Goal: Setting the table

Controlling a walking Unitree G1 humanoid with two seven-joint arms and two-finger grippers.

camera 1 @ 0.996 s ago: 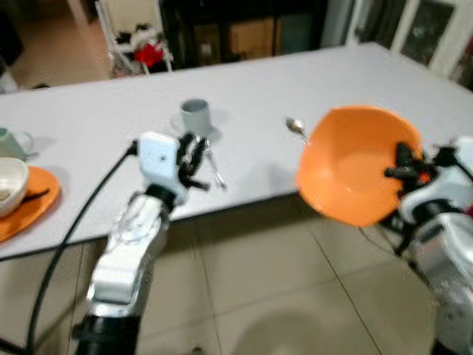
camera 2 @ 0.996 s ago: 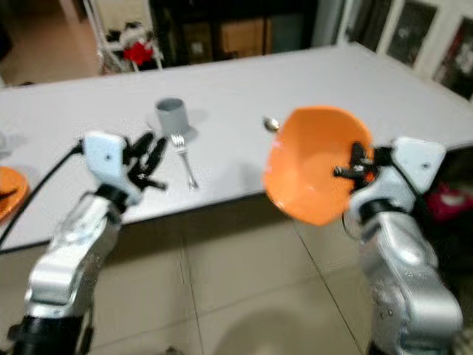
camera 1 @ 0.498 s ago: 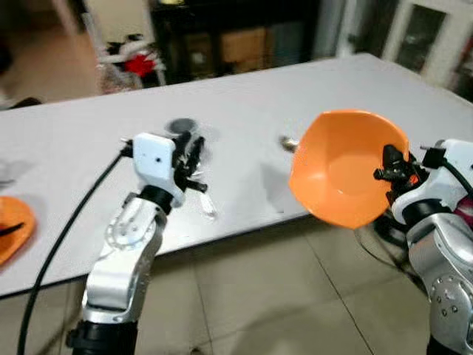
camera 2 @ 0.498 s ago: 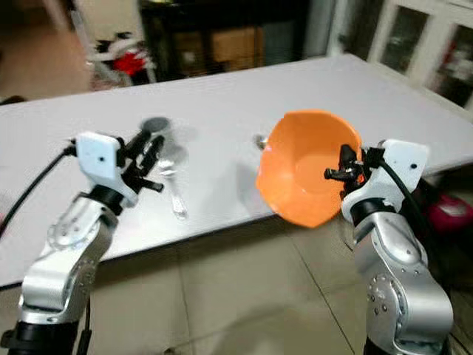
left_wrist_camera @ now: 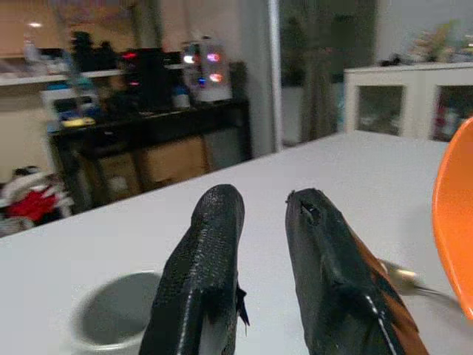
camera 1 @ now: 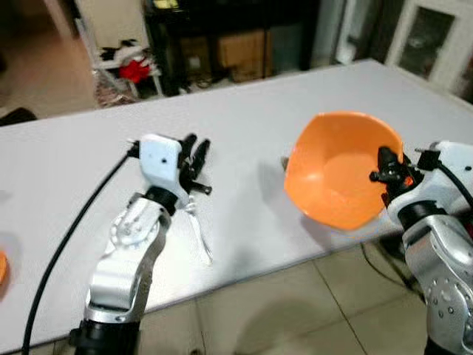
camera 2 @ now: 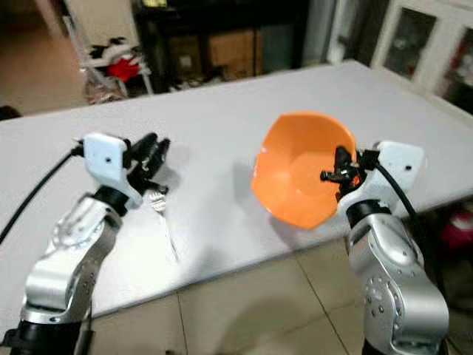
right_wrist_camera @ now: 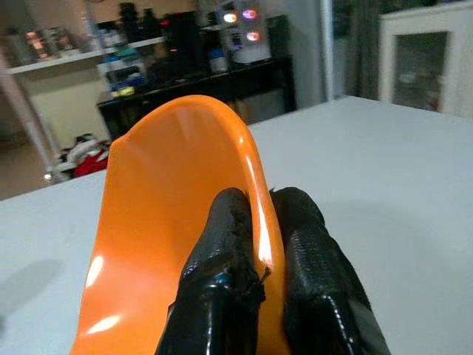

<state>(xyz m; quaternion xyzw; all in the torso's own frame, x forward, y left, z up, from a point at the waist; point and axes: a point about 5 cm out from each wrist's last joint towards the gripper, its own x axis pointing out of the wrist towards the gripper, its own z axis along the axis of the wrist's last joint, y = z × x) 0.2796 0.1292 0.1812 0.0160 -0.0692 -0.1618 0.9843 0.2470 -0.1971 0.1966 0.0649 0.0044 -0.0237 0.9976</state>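
Since a second ago we've stepped in closer, so the table edge sits much nearer under our arms and the orange place setting at far left has nearly slid out of view. Our right gripper [camera 2: 341, 176] is clamped on the rim of the glossy orange plastic bowl [camera 1: 334, 177], one finger [right_wrist_camera: 222, 266] inside the wall and one outside. It's carried tilted on its side above the near table edge, probably because a rim pinch is the only hold two fingers get on a bowl.

Our left gripper [camera 1: 196, 157] hovers empty over the table with its fingers a little apart, right above the silver metal fork [camera 1: 196, 231] lying flat near the edge. Just past it sits the small grey mug [left_wrist_camera: 111, 322], and a silver spoon [left_wrist_camera: 403, 279] peeks out behind the bowl.

It's a plain matte white table [camera 1: 244, 111], plenty of room for another setting. Beyond it: beige tile floor, dark shelving with boxes, white glass-door cabinets.
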